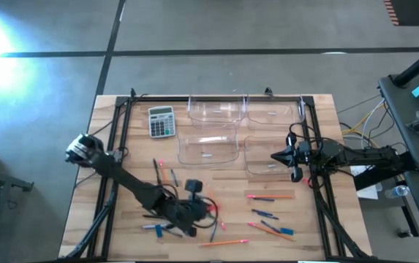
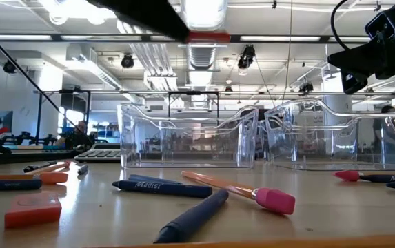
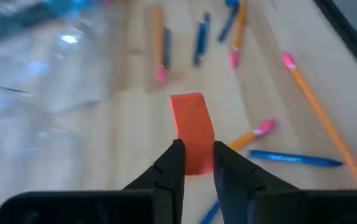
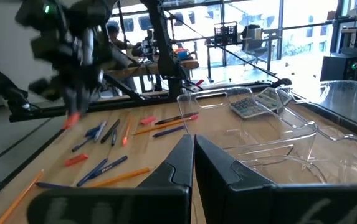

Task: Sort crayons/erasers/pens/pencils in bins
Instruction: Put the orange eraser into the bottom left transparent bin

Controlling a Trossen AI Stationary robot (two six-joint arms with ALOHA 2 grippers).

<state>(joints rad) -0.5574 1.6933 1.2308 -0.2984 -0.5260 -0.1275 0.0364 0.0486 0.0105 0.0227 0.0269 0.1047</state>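
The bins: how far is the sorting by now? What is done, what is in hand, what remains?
Done: nothing yet; all four bins look empty from above. In hand: the left hand is shut on a reddish eraser, held above the table. The right hand hovers shut beside the bins. Left: pencils, pens and more erasers lie loose on the table.

Four bins (image 1: 213,111) sit two by two at the upper middle of the surface (image 1: 130,215), with a calculator (image 1: 161,121) to their left. Pencils (image 1: 269,196), pens (image 1: 266,214) and erasers (image 1: 158,164) lie scattered below them across the lower half.
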